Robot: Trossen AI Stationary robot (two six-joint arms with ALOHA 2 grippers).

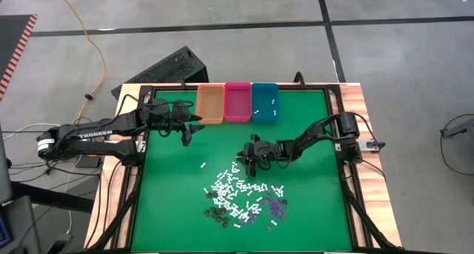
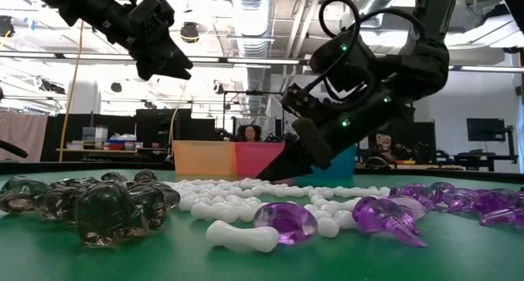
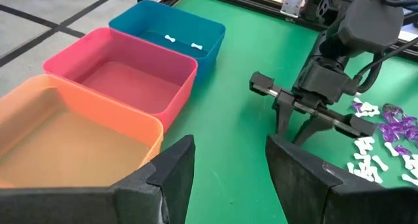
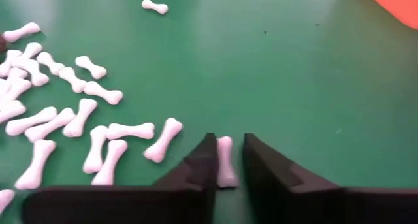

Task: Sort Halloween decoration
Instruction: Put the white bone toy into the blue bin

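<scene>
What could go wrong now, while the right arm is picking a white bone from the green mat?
1. The white bone sits between the right gripper's narrow jaws, near their tips; it may slip or flip out when lifted.
2. The bone pile lies close beside the jaws, so a sideways move could scatter pieces.
3. The left gripper hovers open near the orange bin; the arms may cross on the way to the teal bin.

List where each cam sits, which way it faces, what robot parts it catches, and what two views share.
High: overhead, straight down on green mat; both arms.
Low: mat level, looking toward bins; both tools overhead.
Left wrist: behind open left tool, facing teal bin; right arm beyond.
Right wrist: behind right tool, its fingers either side of a white bone.
Shared: high and left wrist both show bones in the teal bin.
</scene>
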